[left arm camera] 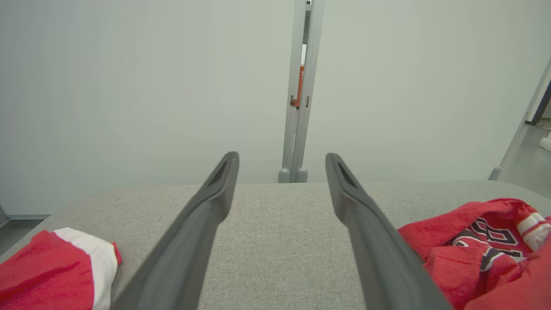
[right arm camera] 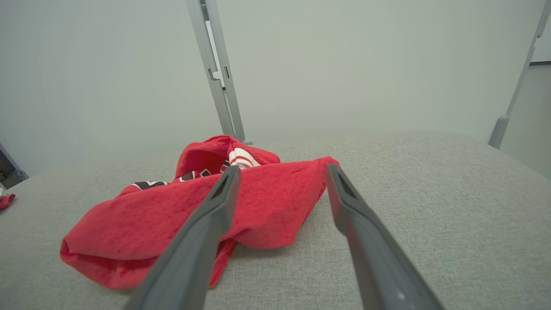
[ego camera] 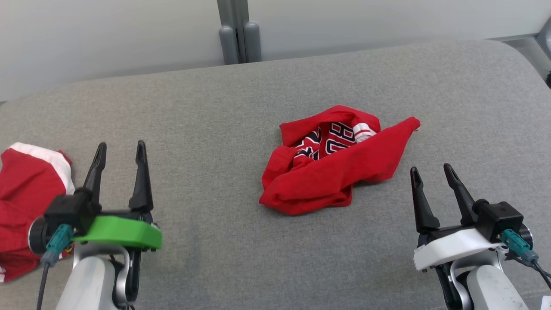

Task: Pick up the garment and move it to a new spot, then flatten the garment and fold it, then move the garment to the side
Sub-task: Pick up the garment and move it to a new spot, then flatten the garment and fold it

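Observation:
A crumpled red garment (ego camera: pixel 333 161) with black-and-white lettering and a white striped cuff lies in a heap at the middle of the grey padded table (ego camera: pixel 224 120). It also appears at the right edge of the left wrist view, garment (left arm camera: pixel 482 249), and left of centre in the right wrist view, garment (right arm camera: pixel 206 215). My left gripper (ego camera: pixel 120 153) stands open and empty over bare table, well to the left of the heap. My right gripper (ego camera: pixel 431 171) is open and empty too, just off the heap's lower right corner, not touching it.
A second red garment with a white band (ego camera: pixel 26 193) lies at the table's left edge, beside my left gripper, second garment (left arm camera: pixel 60 271). Pale wall panels with a grey post (ego camera: pixel 239 34) stand behind the table. The table's right edge drops to the floor (ego camera: pixel 538 51).

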### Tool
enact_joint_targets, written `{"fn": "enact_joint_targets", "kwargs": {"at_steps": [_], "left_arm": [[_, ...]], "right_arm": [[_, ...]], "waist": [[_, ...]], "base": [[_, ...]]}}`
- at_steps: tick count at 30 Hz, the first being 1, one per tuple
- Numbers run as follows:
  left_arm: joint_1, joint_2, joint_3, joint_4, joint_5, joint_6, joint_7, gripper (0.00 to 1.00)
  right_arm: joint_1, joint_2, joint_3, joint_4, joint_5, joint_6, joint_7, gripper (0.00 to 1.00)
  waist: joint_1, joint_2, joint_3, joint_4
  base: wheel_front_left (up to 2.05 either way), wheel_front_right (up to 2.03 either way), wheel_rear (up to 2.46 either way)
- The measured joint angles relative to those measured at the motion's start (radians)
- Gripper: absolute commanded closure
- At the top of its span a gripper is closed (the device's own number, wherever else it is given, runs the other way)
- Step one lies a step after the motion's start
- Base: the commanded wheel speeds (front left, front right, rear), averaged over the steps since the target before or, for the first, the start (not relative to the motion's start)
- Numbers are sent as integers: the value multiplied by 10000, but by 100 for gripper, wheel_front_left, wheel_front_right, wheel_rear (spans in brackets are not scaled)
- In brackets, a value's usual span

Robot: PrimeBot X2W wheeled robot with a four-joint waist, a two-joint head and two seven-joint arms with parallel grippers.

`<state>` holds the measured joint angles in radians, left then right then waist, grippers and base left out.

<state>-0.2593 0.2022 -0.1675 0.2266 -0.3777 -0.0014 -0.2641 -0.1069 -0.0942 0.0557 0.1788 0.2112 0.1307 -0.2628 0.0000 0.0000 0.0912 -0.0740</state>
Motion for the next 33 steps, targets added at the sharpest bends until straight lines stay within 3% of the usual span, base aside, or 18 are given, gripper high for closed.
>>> {"fn": "enact_joint_targets", "kwargs": {"at_steps": [14,33], "left_arm": [[2457,-727,1528,-591,709,-439,0,0],[2795,-1197,2199,-552,1459,-871,0,0]], "right_arm": [[583,-234,81,44,-23,0,0,0],[880,-238,54,63,-31,0,0,0]], "waist": [[0,0,-763,456],[0,0,-822,677]], "base": [[0,0,0],[0,0,0]]}}
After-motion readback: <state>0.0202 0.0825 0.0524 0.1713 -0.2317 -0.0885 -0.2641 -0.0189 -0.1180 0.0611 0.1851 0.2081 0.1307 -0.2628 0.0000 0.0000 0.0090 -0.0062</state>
